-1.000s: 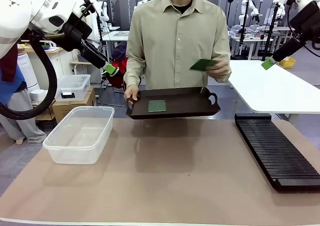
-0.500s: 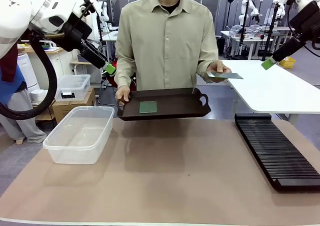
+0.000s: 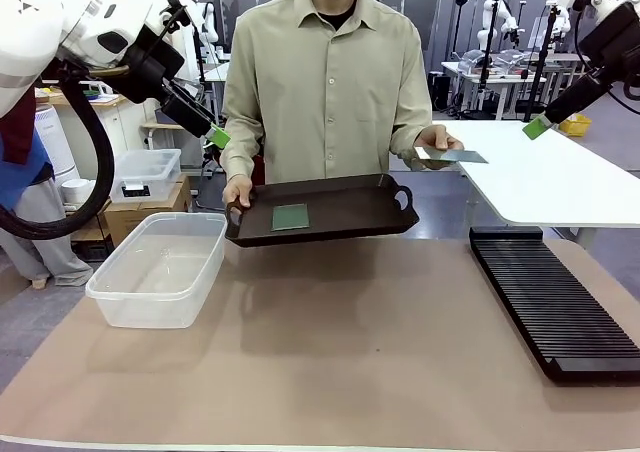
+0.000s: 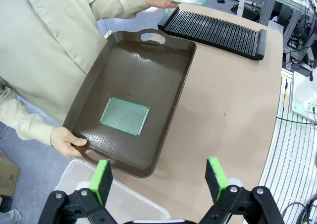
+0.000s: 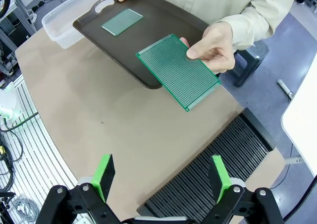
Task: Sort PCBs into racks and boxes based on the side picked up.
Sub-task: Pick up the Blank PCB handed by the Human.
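Note:
A person across the table holds a dark brown tray by one handle above the table's far edge. One green PCB lies flat in it. The person's other hand holds a second PCB out level beyond the tray's right end, above the far end of the black slotted rack. The clear box stands at the left. My left gripper hangs open high at the left, over the tray and its PCB. My right gripper is open high at the right, above the held PCB and rack.
A white table stands behind the rack at the right. A smaller lidded bin sits on a cardboard box behind the clear box. Bare brown tabletop stretches between box and rack.
The person has shifted the tray toward the picture's left and lowered the held PCB from chest height to a flat, outstretched position at the right. Neither arm has moved.

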